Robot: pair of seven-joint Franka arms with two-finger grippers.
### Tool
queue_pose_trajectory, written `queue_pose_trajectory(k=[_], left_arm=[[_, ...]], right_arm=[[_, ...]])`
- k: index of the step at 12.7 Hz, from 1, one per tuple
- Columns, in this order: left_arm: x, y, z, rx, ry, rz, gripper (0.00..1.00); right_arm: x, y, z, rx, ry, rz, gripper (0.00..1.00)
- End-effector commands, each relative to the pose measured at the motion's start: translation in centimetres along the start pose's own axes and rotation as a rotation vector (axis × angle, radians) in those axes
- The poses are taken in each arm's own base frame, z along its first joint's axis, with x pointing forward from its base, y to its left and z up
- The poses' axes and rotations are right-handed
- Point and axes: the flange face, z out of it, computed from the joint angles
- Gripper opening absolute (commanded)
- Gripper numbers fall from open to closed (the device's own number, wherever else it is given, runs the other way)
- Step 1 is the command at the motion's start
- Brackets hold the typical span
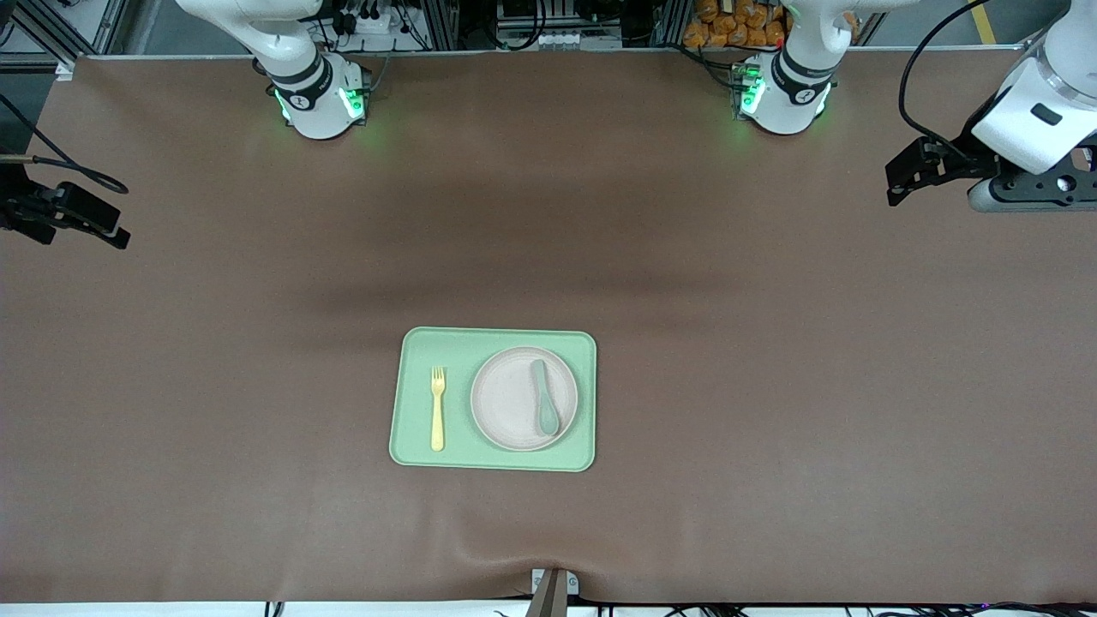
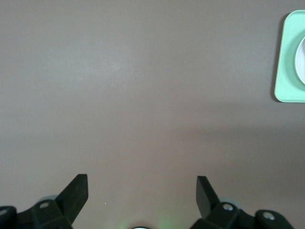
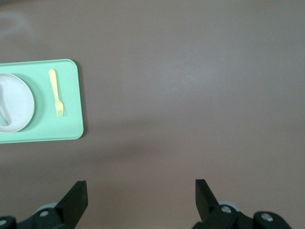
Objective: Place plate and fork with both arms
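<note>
1. Front view. Counted on the brown table (image 1: 771,386): one green tray (image 1: 493,399), one plate (image 1: 524,398), one fork (image 1: 438,408), one spoon (image 1: 544,408). The tray sits midway between the two ends of the bench, closer to the front-camera edge than to the edge where the bases stand. The plate lies in the tray's half toward the left arm's end. The spoon rests on the plate. The fork lies flat on the tray just beside the plate, toward the right arm's end, apart from it. Two arms, both waiting: left gripper (image 1: 908,176) up over the left arm's end of the bench, right gripper (image 1: 86,223) over the right arm's end.

2. Left wrist view. Left gripper (image 2: 142,191): two fingers (image 2: 76,193) spread wide, nothing between them, bare table below. Two tray corners (image 2: 288,62) and a sliver of plate (image 2: 301,59) show.

3. Right wrist view. Right gripper (image 3: 141,193): two fingers (image 3: 76,195) likewise wide apart, holding nothing. One tray (image 3: 71,119), one fork (image 3: 55,92), one plate (image 3: 19,102) in sight, well apart from the gripper.
</note>
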Motion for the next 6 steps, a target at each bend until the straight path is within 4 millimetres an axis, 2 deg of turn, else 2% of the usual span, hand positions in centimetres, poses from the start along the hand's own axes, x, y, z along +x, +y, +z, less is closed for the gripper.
queue_pose_trajectory(k=[1, 6], left_arm=[[-1.0, -0.4, -1.4, 0.009, -0.021, 0.017, 1.00], [-1.1, -2.0, -1.3, 0.010, -0.046, 0.072, 1.00]], right_arm=[[0.1, 0.2, -0.5, -0.049, -0.012, -0.031, 1.00], [0.1, 0.2, -0.4, -0.047, -0.015, -0.026, 1.00]])
